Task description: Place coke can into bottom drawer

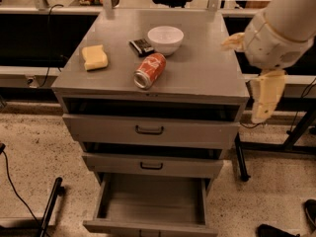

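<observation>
The coke can (149, 70) lies on its side on the grey cabinet top (197, 73), silver end toward the front edge, in front of the white bowl. The bottom drawer (150, 201) is pulled out, and its grey floor is bare. My gripper (251, 70) hangs off the cabinet's right edge, to the right of the can and apart from it. One cream finger (265, 97) points down and the other (232, 41) points left over the top. It is open and holds nothing.
A white bowl (165, 39), a dark snack packet (141, 46) and a yellow sponge (94, 57) sit on the cabinet top. The two upper drawers (149, 130) with dark handles are slightly ajar. A black table leg (240, 159) stands at the right and cables lie at the left.
</observation>
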`<action>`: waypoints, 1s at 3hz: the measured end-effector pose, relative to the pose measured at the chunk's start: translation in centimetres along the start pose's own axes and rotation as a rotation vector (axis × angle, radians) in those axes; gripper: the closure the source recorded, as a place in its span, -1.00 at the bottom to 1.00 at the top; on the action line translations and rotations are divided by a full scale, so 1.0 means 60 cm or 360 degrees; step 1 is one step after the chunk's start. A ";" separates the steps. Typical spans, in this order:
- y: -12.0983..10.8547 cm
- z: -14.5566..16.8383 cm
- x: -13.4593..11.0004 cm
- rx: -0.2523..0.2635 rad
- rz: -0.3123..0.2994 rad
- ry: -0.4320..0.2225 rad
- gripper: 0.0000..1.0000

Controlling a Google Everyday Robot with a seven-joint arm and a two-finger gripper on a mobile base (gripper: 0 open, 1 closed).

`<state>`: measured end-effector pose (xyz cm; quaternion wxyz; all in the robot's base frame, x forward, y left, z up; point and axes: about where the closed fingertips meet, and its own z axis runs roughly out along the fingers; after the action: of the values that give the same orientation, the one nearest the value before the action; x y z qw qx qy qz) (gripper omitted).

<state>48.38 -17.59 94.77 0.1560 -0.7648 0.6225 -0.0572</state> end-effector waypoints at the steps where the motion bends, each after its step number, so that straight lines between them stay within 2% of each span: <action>1: -0.073 0.072 -0.064 0.0123 -0.0335 -0.0069 -1.00; 2: -0.127 0.134 -0.113 0.0169 -0.0549 -0.0162 -1.00; 3: -0.196 0.181 -0.172 0.0107 -0.0823 -0.0086 -1.00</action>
<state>60.17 -3.71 89.27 0.1781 -0.8941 0.3997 -0.0953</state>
